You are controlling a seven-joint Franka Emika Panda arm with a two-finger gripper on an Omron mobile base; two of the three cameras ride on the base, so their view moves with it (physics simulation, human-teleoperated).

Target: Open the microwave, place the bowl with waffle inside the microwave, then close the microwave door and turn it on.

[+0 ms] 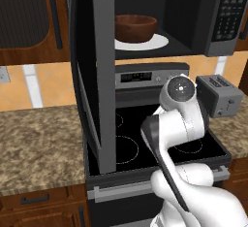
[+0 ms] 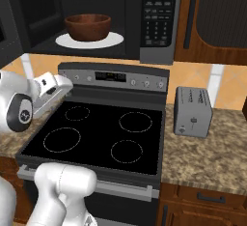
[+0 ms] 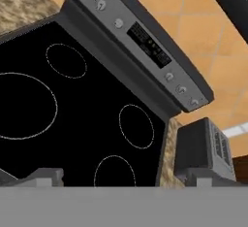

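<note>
The microwave (image 2: 157, 22) hangs above the stove with its cavity exposed. Its door (image 1: 92, 75) is swung wide open to the left and stands edge-on over the stove's left side. Inside, the reddish-brown bowl (image 1: 135, 27) (image 2: 88, 27) sits upright on the white turntable plate (image 2: 113, 40). The waffle is hidden behind the bowl's wall. My gripper (image 3: 125, 176) hovers over the stove, below the microwave and apart from the bowl. It is open, its two fingertips (image 3: 46, 175) set far apart with nothing between them. My hand (image 2: 50, 87) is over the stove's front, near the middle.
A black glass stove (image 2: 96, 133) with a grey knob panel (image 2: 116, 77) lies under the arm. A small grey toaster (image 2: 193, 111) (image 3: 203, 148) stands on the granite counter (image 2: 207, 157) to the right. More counter (image 1: 38, 138) runs left of the open door. Wooden cabinets flank the microwave.
</note>
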